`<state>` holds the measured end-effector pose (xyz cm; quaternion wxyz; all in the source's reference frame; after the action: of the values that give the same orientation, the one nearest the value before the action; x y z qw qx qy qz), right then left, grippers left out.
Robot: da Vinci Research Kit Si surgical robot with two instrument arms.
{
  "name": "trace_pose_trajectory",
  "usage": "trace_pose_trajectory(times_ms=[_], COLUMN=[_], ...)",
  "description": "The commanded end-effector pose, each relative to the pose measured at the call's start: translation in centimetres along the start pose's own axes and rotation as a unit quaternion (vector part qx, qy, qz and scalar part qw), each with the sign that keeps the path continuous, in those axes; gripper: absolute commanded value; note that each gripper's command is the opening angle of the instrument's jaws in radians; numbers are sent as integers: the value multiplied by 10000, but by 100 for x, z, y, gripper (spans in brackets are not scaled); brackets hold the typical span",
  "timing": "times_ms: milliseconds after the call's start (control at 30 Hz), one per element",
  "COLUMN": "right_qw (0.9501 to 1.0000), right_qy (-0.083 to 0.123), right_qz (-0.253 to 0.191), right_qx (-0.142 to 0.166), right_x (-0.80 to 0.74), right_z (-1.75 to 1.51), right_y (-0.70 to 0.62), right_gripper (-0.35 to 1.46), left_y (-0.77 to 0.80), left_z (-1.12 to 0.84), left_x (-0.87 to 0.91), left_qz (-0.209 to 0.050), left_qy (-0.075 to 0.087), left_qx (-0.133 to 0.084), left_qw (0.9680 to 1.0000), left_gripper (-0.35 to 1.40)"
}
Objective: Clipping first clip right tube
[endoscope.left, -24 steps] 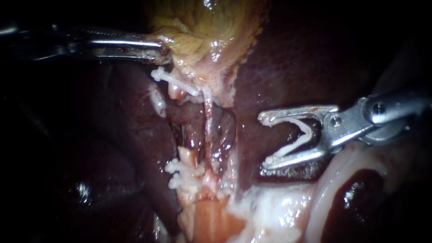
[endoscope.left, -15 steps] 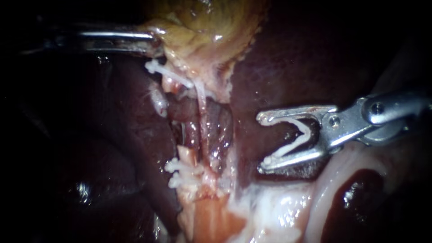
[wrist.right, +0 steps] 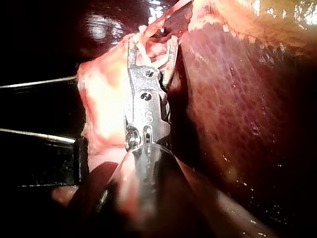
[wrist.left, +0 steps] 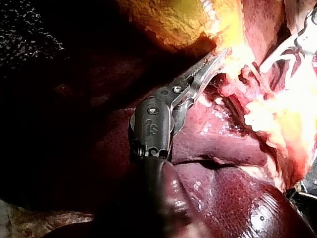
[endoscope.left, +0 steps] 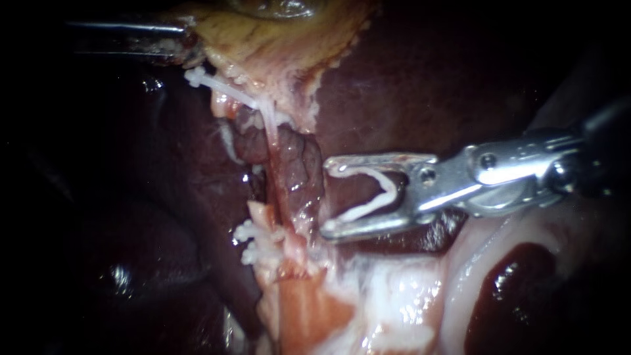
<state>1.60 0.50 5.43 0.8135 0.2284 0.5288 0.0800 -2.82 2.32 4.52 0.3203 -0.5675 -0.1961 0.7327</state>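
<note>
- Right tube shows as a thin pale strand. It runs from the gallbladder down to the pale tissue below, and its long axis is near upright in the endoscope view.
- My right instrument comes in from the right. Its jaws stand wide apart and carry an open white clip seated between them, with its mouth facing the tube.
- The jaw tips sit just beside the tube on its right, not around it. The clip's mouth lies crosswise to the tube's axis, so I judge that a straight advance across the strand is what comes next.
- My left instrument grips the gallbladder's edge, well apart from the site, so the right instrument is much the nearer.
- Dark reddish tissue lies against the tube on the clip's side, and I think it could get caught in the clip.
</note>
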Motion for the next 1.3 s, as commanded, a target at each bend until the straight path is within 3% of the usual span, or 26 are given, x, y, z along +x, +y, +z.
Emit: trace_pose_trajectory(times_ms=[33, 233, 533, 733, 1300], right_qw=[10000, 9985, 9896, 9870, 9851], right_qy=[48, 327, 818, 822, 805], right_qz=[26, 201, 520, 467, 498], right_qx=[48, 378, 1067, 1300, 1434], right_x=[-1, -1, 21, 25, 23], right_z=[7, 45, 54, 52, 44], right_y=[1, -4, -41, -49, -45], right_gripper=[50, 50, 49, 45, 8], left_y=[0, 2, 1, 0, 1], left_z=[1, 4, 5, 5, 9], left_x=[-1, -5, -5, -6, -9], left_qz=[10, 22, 24, 26, 36], left_qy=[-1, 0, 0, -1, 1], left_qx=[-9, -31, -33, -37, -39], left_qw=[10000, 10000, 10000, 10000, 10000], left_gripper=[-35, -35, -35, -35, -35])
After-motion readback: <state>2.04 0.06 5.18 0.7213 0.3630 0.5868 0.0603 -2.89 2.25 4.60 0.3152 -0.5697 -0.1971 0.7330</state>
